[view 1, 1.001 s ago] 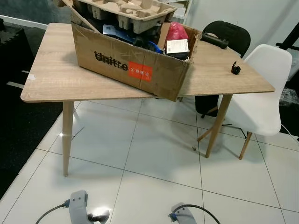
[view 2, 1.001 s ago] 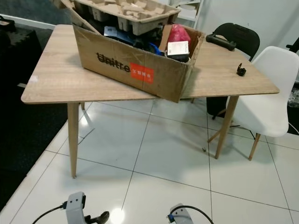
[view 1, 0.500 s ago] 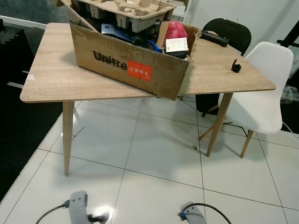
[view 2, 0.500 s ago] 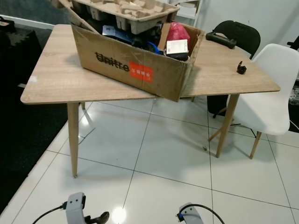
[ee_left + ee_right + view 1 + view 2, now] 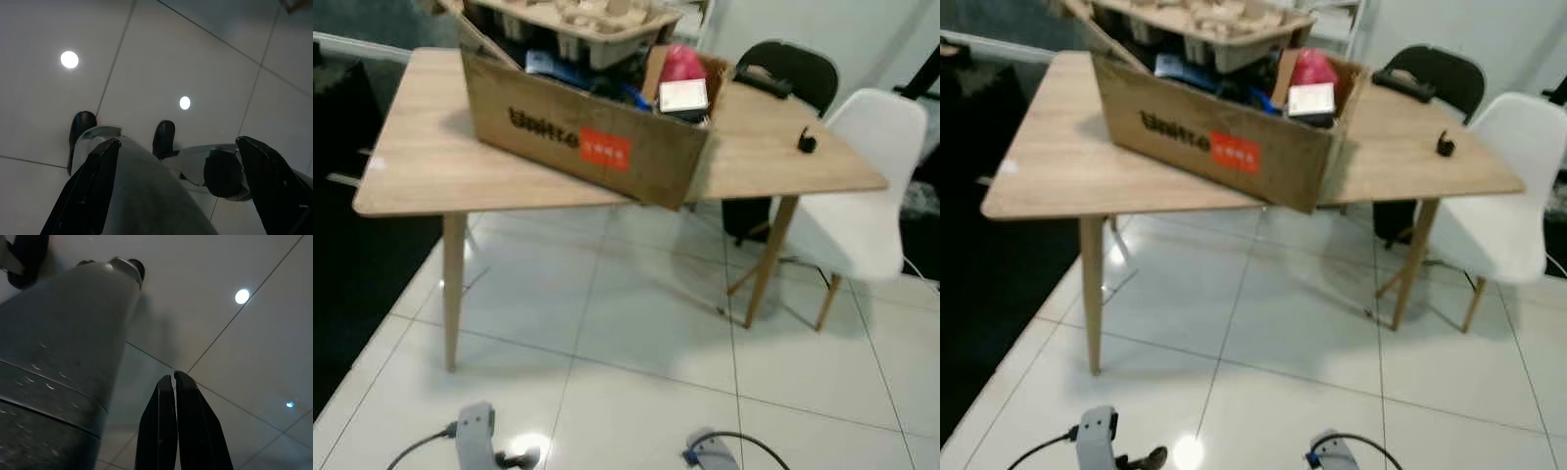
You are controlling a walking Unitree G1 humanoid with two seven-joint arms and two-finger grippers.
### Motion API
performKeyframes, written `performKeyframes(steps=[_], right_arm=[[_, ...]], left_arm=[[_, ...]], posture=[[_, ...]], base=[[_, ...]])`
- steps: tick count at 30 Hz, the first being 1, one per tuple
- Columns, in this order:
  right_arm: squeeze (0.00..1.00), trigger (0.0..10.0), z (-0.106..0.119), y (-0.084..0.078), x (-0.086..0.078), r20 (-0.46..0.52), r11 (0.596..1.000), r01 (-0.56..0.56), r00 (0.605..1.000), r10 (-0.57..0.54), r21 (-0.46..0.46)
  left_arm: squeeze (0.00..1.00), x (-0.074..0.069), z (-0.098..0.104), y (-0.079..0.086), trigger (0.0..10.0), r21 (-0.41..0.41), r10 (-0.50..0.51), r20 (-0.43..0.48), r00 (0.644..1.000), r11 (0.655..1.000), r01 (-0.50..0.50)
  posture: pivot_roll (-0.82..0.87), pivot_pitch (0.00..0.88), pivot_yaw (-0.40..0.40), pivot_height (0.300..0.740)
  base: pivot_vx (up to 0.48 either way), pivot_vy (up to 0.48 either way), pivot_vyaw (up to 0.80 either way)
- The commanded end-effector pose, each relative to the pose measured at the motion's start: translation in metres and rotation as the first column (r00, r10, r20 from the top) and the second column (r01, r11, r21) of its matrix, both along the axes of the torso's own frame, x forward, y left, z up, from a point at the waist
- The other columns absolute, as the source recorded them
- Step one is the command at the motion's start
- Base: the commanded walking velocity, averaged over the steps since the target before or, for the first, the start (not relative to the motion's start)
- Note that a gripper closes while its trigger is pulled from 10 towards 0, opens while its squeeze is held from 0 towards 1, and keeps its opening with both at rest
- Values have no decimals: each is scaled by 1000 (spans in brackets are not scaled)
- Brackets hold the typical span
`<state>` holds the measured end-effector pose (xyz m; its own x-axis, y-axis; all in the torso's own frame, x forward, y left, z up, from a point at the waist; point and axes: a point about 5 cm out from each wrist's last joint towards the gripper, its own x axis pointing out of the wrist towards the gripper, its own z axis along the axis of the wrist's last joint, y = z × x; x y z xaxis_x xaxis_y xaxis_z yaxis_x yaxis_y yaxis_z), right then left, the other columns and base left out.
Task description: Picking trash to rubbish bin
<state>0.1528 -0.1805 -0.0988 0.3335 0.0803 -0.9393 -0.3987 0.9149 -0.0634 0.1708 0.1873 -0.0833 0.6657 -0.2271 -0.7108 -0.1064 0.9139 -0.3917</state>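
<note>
A brown cardboard box [image 5: 587, 147] with black lettering and an orange label stands on a wooden table [image 5: 411, 171] ahead of me. It holds pulp trays [image 5: 573, 18], a red bag [image 5: 682, 63], a white carton [image 5: 682, 96] and dark items. Both arms hang low at the bottom of the eye views, far from the table: left arm [image 5: 475, 436], right arm [image 5: 710, 452]. In the left wrist view my left gripper [image 5: 176, 142] is open over the floor tiles and my own feet. My right gripper [image 5: 172, 377] is shut and empty beside my silver leg [image 5: 54, 342].
A white chair [image 5: 867, 186] stands at the table's right end, a black chair [image 5: 793, 69] behind it. A small black object [image 5: 806, 143] and a dark handle-like thing [image 5: 764, 83] lie on the table. White floor tiles [image 5: 646, 323] stretch between me and the table; dark flooring [image 5: 352, 264] lies left.
The picture has become blurred and shifted a little, so the camera is moving. My right wrist has drifted slightly to the right. The table and box stand as before.
</note>
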Motion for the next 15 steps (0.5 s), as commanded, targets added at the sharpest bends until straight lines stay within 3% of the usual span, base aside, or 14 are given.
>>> performKeyframes(steps=[1, 7, 15], right_arm=[[0, 10000, -3, -9, -12, -44, 1000, -9, 999, 8, -26], [0, 10000, -2, -14, -9, -41, 999, -16, 999, 14, -36], [0, 10000, -1, -6, -4, -34, 999, -23, 999, 22, -32]], left_arm=[[0, -4, -3, -2, 10000, -7, 0, -23, 1000, 1000, 0], [0, -4, -2, -2, 10000, -13, 6, -22, 1000, 1000, -7], [0, -3, -2, -3, 10000, -13, 1, -21, 1000, 1000, -2]], posture=[[263, 110, -116, 740], [258, 107, -118, 740], [258, 92, -120, 740]], base=[[0, 0, -775], [0, 0, -775], [0, 0, -775]])
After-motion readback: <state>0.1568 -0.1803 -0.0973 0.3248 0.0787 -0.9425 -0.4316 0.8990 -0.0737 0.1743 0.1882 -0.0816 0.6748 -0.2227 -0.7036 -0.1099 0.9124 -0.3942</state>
